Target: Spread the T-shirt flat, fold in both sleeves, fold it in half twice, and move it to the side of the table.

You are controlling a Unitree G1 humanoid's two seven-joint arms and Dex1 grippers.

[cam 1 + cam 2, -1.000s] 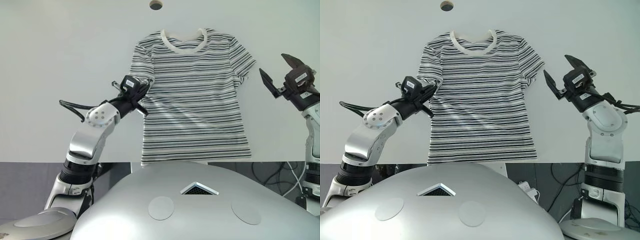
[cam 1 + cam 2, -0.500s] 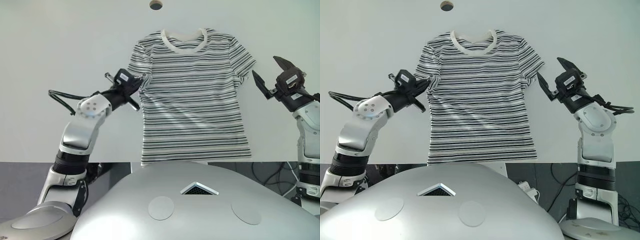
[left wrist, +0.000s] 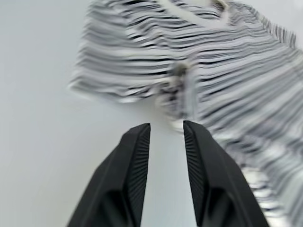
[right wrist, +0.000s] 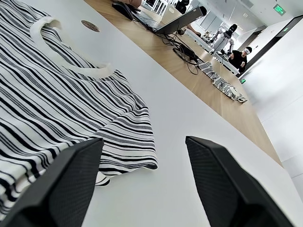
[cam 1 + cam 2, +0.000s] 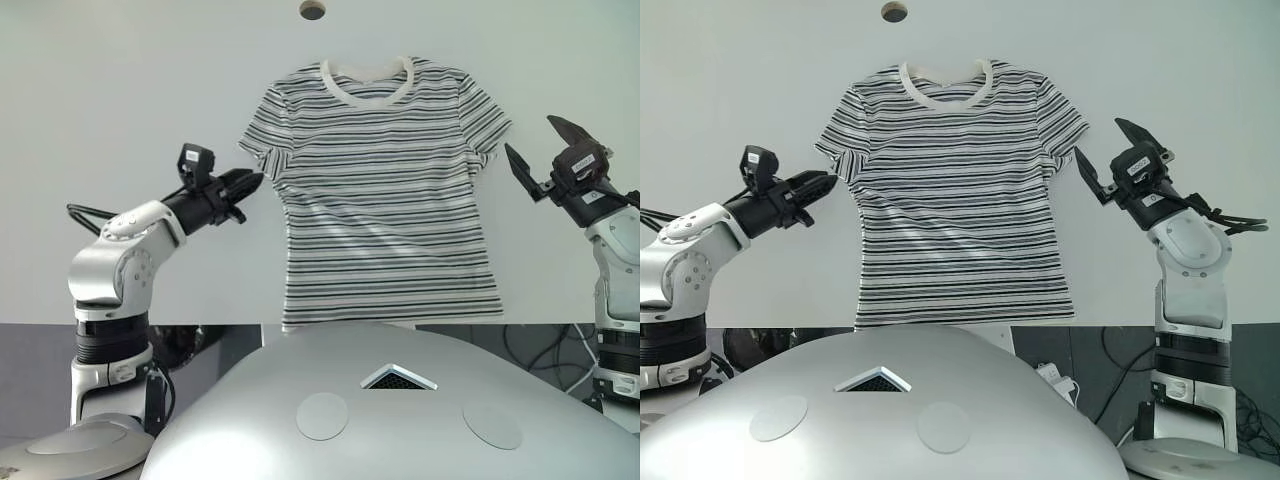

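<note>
The shirt [image 5: 385, 190] lies flat mid-table [image 5: 120, 100], collar at twelve o'clock, body smooth. Its left sleeve [image 5: 262, 150], bunched against the body a second ago, now fans out toward nine o'clock. Our left gripper [image 5: 255, 180], which drew it out, has let go and backed off at nine o'clock, with a narrow gap between its fingers and nothing in them. Our right gripper [image 5: 530, 136] has stayed near the right sleeve [image 5: 490, 125] at three o'clock, jaws wide apart. We judge the spreading nearly done, with the sleeve folds next.
</note>
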